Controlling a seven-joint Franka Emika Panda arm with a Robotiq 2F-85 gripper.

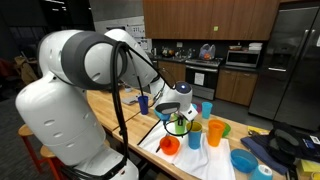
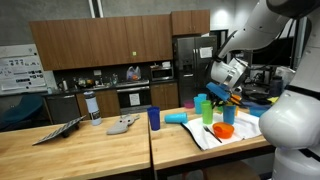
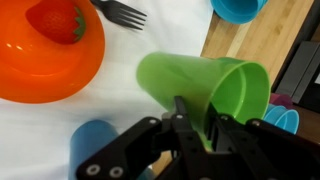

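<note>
Green cup (image 3: pixel 200 85) is upright over the white cloth (image 3: pixel 110 105), and the gripper (image 3: pixel 198 115) pinches its rim, one finger inside and one outside. I think a firm, steady pinch is best so it does not slip. Left to right, I count one orange bowl (image 3: pixel 50 72), one red strawberry (image 3: pixel 55 20), one blue cup (image 3: pixel 95 145), one fork (image 3: pixel 120 12), one green cup and two more blue cups (image 3: pixel 238 8).

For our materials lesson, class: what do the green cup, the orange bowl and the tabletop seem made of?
The green cup is probably plastic: smooth, slightly glossy, one even colour, thin wall. The orange bowl is likely plastic too, with a soft sheen. The tabletop looks like wood, matt, with grain lines and plank seams; laminate is possible.
</note>
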